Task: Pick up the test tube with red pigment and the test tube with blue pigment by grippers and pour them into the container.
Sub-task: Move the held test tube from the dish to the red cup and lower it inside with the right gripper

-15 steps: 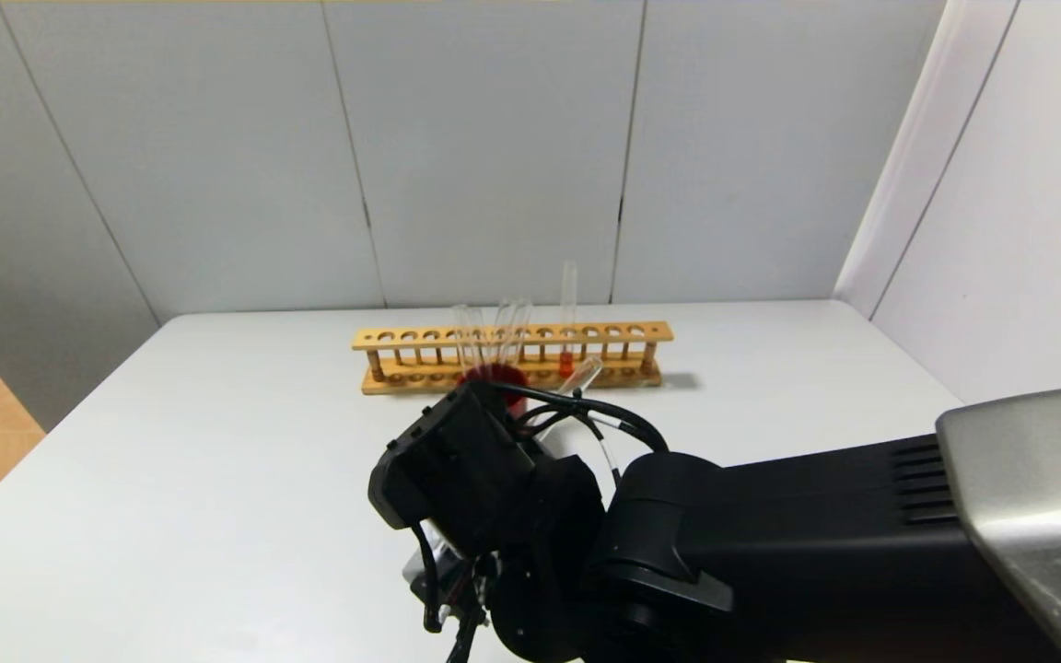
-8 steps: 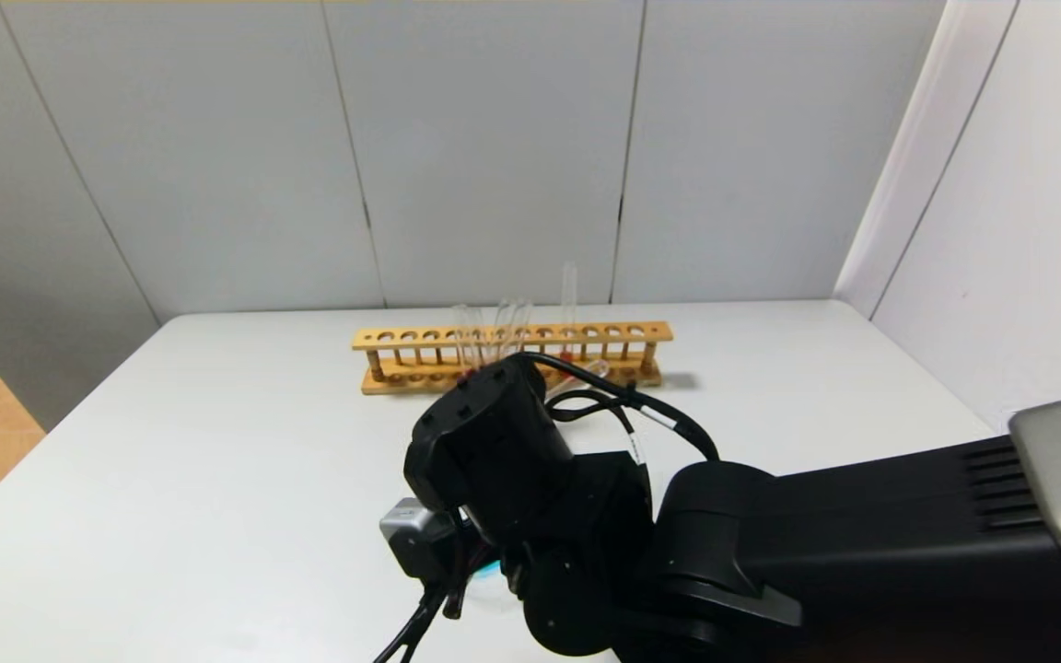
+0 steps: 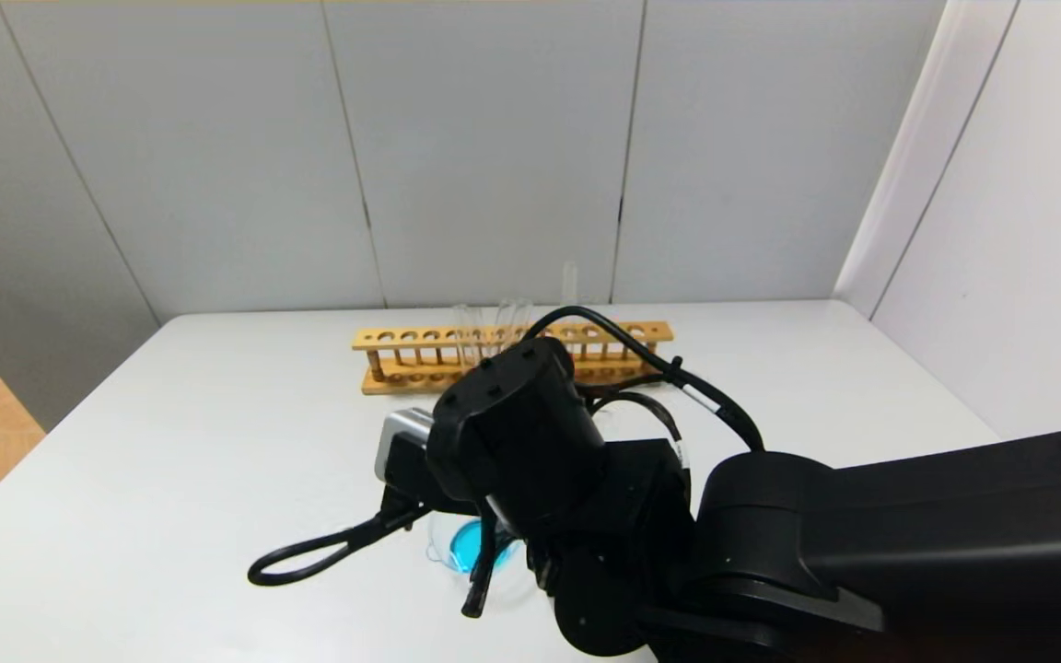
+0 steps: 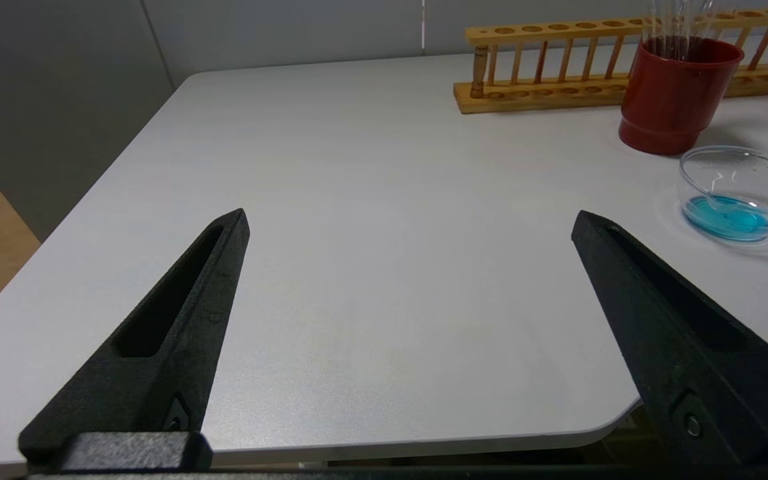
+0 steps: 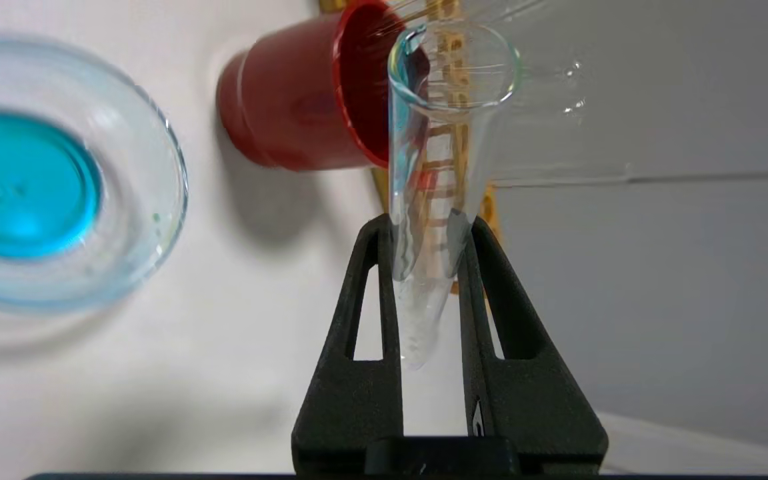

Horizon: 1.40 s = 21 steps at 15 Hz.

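We see our right arm (image 3: 770, 543) filling the near right of the table (image 3: 171, 442), its wrist turned over near the middle. A silver box (image 3: 399, 433) sits at the wrist's left, and a black cable (image 3: 309, 557) loops out leftward over the table. Just below the wrist, the container (image 3: 468, 545) shows blue liquid. Beyond, the wooden rack (image 3: 411, 354) stands at the far side with clear tubes (image 3: 492, 327) rising before it.

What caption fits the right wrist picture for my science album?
Right gripper shut on an emptied test tube, beside the container of blue liquid and a red cup.
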### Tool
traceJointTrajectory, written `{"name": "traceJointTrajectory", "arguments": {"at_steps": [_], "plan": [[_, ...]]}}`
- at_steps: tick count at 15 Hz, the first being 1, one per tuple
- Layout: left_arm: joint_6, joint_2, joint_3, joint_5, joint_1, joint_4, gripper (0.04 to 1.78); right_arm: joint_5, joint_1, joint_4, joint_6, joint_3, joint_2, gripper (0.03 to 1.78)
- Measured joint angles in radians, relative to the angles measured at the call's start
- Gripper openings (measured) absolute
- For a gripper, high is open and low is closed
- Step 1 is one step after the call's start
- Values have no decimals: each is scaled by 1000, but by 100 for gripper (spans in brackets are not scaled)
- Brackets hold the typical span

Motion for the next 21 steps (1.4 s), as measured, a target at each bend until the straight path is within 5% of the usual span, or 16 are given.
{"name": "traceJointTrajectory", "arguments": {"at_steps": [15,21], "plan": [[0,0,0,0,0,0,171,17,-60,-60,787,-66,-83,27],[0,0,0,0,0,0,171,25,-73,-60,963,-74,-82,27]]}}
